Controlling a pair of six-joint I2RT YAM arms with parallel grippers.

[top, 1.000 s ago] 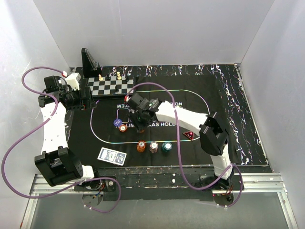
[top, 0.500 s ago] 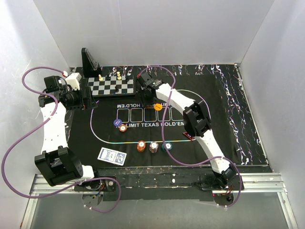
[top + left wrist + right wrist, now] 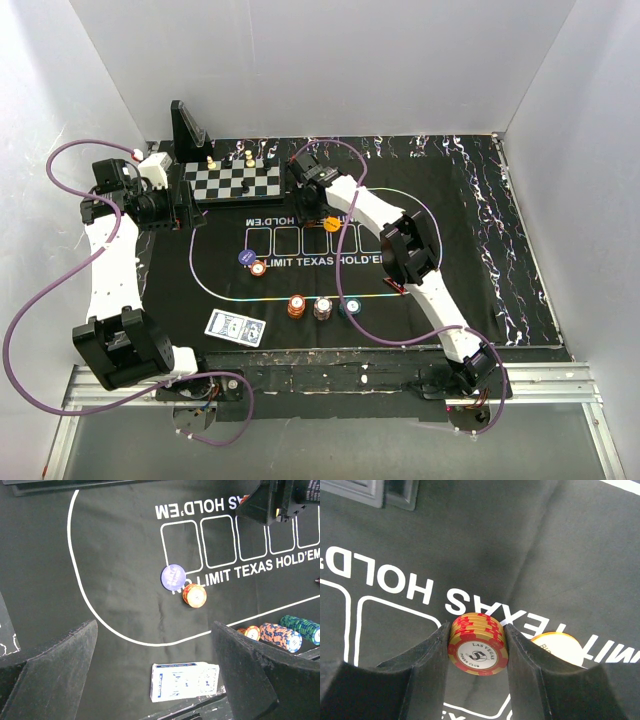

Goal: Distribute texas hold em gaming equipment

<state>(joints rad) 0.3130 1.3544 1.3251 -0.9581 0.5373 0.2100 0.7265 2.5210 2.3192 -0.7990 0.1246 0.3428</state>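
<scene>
Red-and-yellow chip stack [image 3: 478,643] clamped in the right pincer [image 3: 478,630], over the far lettering of the poker mat [image 3: 530,545] on the tabletop [image 3: 490,200].
We see the yellow disc [image 3: 559,649] lying just beside one finger. We find the left pincer [image 3: 154,627] spread wide, grasping nothing, above the mat's left curve, with the card deck [image 3: 185,681], the blue disc [image 3: 173,576] and an orange stack [image 3: 194,595] below it.
</scene>
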